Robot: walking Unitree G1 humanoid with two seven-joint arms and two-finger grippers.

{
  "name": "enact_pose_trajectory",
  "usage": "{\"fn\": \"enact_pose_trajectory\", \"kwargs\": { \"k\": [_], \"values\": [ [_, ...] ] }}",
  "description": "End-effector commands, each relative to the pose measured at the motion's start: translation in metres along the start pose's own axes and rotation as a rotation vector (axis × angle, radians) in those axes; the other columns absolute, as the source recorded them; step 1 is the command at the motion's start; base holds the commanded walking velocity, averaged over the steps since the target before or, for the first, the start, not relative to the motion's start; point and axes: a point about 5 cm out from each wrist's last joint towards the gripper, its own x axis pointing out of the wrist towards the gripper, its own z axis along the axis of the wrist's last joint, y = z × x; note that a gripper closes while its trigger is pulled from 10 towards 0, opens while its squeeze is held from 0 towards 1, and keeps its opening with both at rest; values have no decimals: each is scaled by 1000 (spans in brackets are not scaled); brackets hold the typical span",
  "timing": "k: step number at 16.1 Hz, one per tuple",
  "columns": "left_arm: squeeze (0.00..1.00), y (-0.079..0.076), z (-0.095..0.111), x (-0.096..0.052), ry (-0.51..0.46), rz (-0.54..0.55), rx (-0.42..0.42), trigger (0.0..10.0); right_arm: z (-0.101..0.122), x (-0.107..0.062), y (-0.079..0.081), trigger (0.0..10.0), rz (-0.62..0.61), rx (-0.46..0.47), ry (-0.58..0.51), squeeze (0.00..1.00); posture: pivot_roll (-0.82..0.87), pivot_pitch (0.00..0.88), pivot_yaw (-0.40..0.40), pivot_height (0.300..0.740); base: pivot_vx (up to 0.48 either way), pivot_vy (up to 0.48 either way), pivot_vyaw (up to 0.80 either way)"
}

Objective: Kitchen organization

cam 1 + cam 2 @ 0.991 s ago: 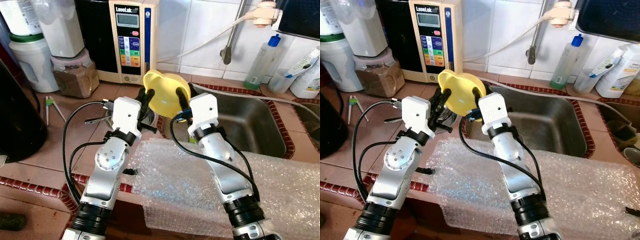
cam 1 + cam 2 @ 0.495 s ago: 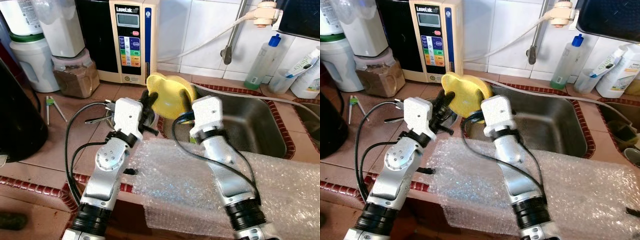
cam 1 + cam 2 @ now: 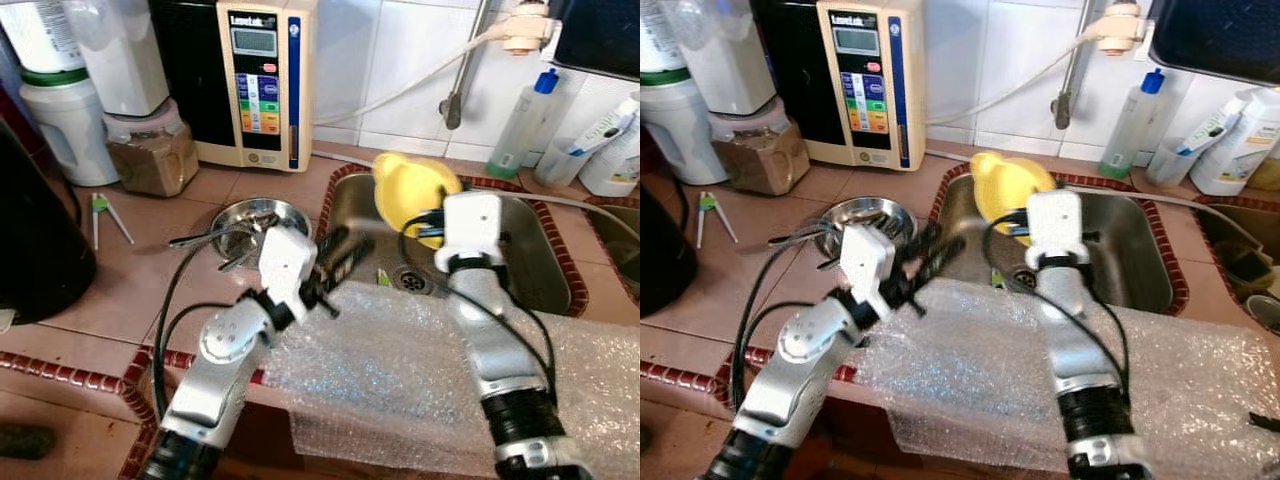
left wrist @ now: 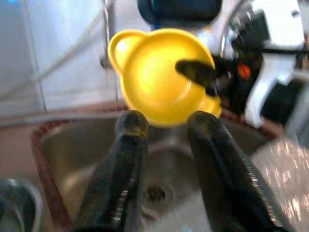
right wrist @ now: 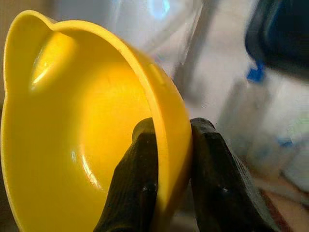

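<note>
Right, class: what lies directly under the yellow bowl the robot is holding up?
Below the yellow bowl, gripped at its rim by the right hand, is the steel sink with its drain. The bowl and arm hide part of the basin floor.

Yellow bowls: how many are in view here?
1. The yellow bowl is held over the sink, its rim pinched by the right gripper. Others may be hidden.
</note>
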Motion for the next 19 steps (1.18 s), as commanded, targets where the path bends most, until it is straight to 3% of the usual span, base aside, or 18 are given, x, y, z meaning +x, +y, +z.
{"fn": "enact_pose_trajectory", "kwargs": {
  "k": [1, 6, 9, 10, 11, 14, 17, 19],
  "values": [
    [1000, -2, 2, 1, 30, -50, 30, 10000, -10, 4, -17, 0, -62, 19, 61, 0, 115, 0, -29, 740, 0, 0, 0],
    [1000, 3, 2, -9, 90, -55, 39, 10000, -40, 7, -42, 0, -127, 45, 201, 0, 153, 0, -22, 740, 0, 0, 0],
    [1000, 5, 2, -11, 108, -53, 43, 10000, -53, 7, -38, 0, -120, 114, 277, 0, 153, 0, -7, 740, 0, 0, 0],
    [1000, 5, 2, -11, 124, -71, 44, 10000, -56, 7, -36, 549, -111, 138, 297, 565, 151, 0, -3, 740, 0, 0, 0],
    [1000, 0, 0, -11, 166, -133, 28, 10000, -57, 8, -32, 10000, -92, 168, 303, 1000, 150, 0, -1, 740, 0, 0, 0],
    [1000, -2, -1, -13, 184, -145, 37, 10000, -55, 7, -24, 10000, -73, 164, 286, 1000, 151, 0, 2, 740, 0, 0, 0],
    [1000, -3, -4, -15, 187, -118, 31, 10000, -69, -6, -18, 10000, -57, 109, 322, 1000, 149, 0, -10, 740, 0, 0, 0],
    [1000, -2, -4, -15, 183, -104, 39, 10000, -71, -9, -15, 10000, -30, 124, 316, 1000, 148, 0, -7, 740, 0, 0, 0]
  ]
}}
